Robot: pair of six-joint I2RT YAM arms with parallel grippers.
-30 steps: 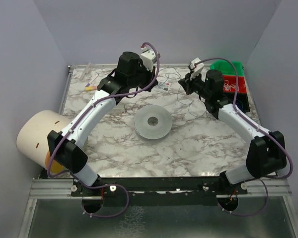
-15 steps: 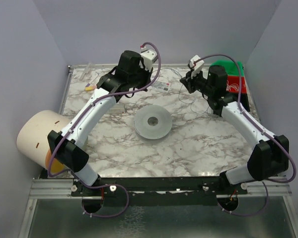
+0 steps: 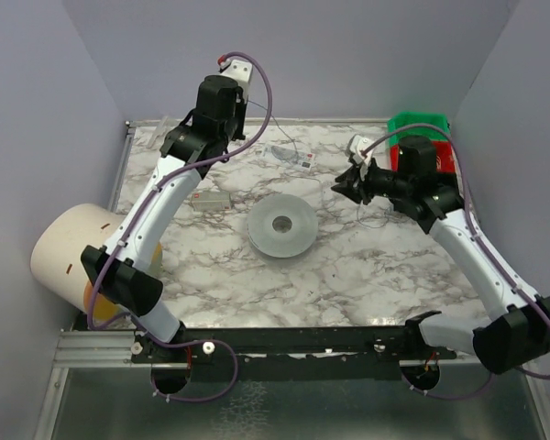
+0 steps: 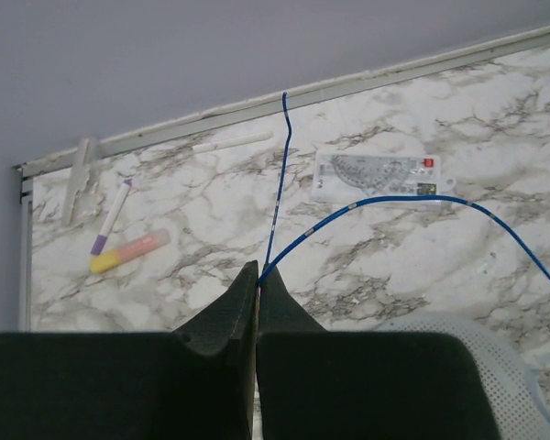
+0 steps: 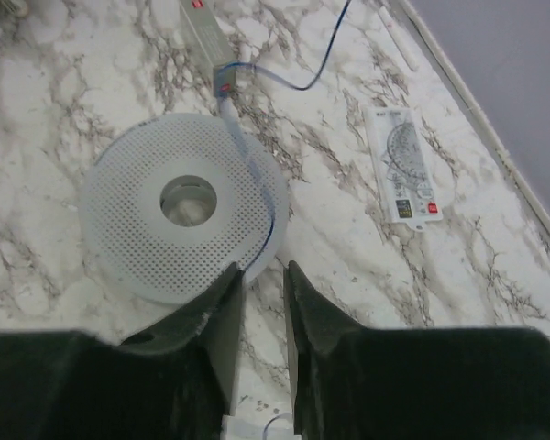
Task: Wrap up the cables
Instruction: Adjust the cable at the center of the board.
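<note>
crossing lilac-walled marble table [image 3: 348, 275], cable [image 4: 394, 198] clamped in left tool [image 4: 258, 271]; right tool [image 5: 262, 271] apart.

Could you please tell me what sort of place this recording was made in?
Most likely a robotics lab test cell: a marble-patterned tabletop boxed in by plain lilac-grey walls, with two black-and-white robot arms bolted to a metal rail at its near edge.
</note>
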